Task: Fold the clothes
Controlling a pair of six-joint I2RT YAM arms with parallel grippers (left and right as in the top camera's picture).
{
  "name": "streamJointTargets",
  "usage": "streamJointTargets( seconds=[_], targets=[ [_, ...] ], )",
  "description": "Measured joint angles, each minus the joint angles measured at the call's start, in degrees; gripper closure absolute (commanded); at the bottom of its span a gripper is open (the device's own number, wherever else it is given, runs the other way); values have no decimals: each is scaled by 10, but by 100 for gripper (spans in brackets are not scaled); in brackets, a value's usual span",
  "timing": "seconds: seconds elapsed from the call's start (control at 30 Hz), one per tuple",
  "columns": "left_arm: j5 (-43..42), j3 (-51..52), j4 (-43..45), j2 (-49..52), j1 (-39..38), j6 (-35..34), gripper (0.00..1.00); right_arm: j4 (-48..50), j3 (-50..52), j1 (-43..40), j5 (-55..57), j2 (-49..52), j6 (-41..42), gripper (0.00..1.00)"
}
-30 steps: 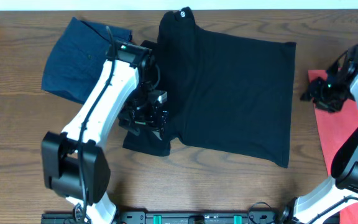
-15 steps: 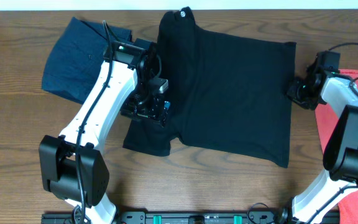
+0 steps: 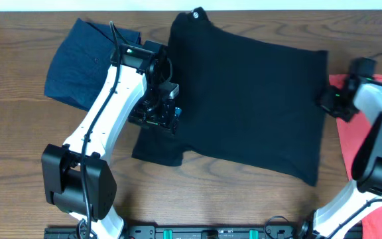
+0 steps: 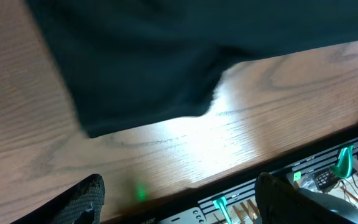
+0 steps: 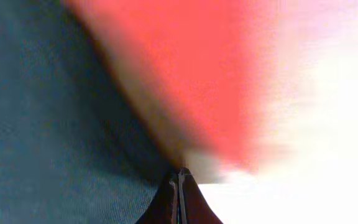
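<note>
The brown wooden bench (image 3: 18, 166) carries three cloths. A black T-shirt (image 3: 257, 99) lies spread flat between the two hands, with one sleeve under the left hand (image 3: 156, 121) and its opposite edge reaching the right hand (image 3: 329, 104); a folded navy garment (image 3: 78, 66) lies on the outer side of the left hand, near the shirt; a red cloth (image 3: 360, 133) lies outward of the right hand, just beside the shirt's edge; bare wood grain shows in front of both hands.

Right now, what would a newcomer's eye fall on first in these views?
The big black T-shirt spread across the middle of the table, the right pincer pinching its right edge. Then the left pincer, open over the shirt's left side, with a navy garment far left and a red cloth at the right edge.
</note>
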State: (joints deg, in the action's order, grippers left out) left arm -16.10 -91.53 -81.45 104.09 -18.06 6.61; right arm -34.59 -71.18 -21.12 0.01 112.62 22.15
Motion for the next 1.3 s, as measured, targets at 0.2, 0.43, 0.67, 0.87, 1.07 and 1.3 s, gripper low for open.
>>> streamJointTargets(
  seconds=[0.2,0.43,0.67,0.87,1.07,1.3],
  targets=[
    [0,0,21,0,0,-5,16,-6,1,-89,20,-43,2,62],
    [33,49,93,0,0,-26,11,-18,1,-100,-66,-64,-25,56],
    [92,165,213,0,13,-74,8,-89,1,-84,-161,-87,-46,48],
    [73,236,266,0,45,-97,27,-168,2,-75,-127,-87,-18,47],
    [48,296,314,0,53,-102,56,-224,4,-76,-108,-87,-2,49],
    [-13,334,350,0,53,-95,94,-242,16,-76,-102,-87,2,50]
  ],
)
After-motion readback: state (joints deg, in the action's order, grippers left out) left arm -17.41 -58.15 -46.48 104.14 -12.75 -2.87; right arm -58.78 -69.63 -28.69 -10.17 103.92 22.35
